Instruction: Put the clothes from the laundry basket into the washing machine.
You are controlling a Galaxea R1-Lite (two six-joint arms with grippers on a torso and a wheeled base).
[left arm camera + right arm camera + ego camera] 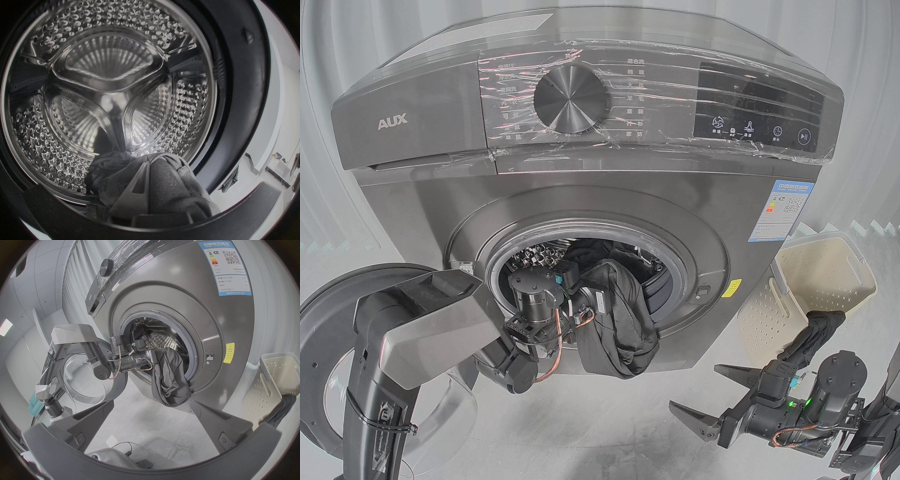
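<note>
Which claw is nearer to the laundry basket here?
Right. The right claw hangs open in front of the basket, low, not touching it. The left claw is across at the door opening of the washer, shut on a dark garment.

With the left arm bent at the elbow, forearm stretched rightward and far, left wrist level, left gripper clamped on a dark garment. With the right arm low, near, at the right, right gripper pointing left, fingers spread wide, gripping nothing.
</note>
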